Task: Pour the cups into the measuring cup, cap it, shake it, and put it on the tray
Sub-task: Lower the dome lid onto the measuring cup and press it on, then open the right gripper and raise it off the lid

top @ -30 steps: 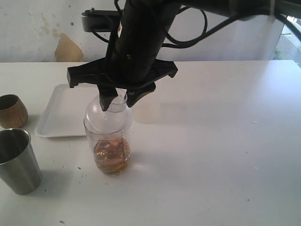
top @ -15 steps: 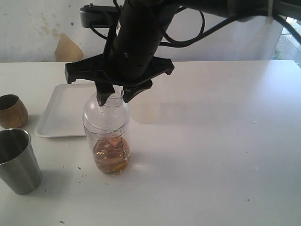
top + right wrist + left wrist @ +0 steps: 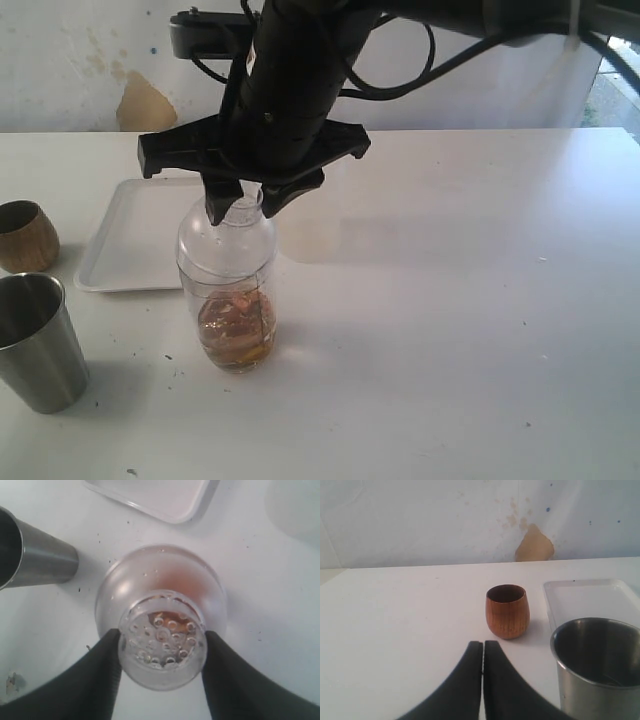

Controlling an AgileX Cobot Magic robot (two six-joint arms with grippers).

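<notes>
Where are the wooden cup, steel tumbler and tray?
wooden cup [image 3: 507,614], left wrist view, middle of its side.
steel tumbler [image 3: 40,352], exterior view, middle of its outer wall.
tray [image 3: 130,238], exterior view, bare floor.

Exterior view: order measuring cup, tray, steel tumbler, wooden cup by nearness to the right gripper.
1. Measuring cup, at the right gripper.
2. Tray, behind-left.
3. Steel tumbler, wooden cup, far left: too close to call.

Reached neck of the measuring cup [image 3: 228,300] from above with right gripper [image 3: 243,208], fingers [image 3: 100,675] either side; held left gripper [image 3: 483,652] closed, well away.
</notes>
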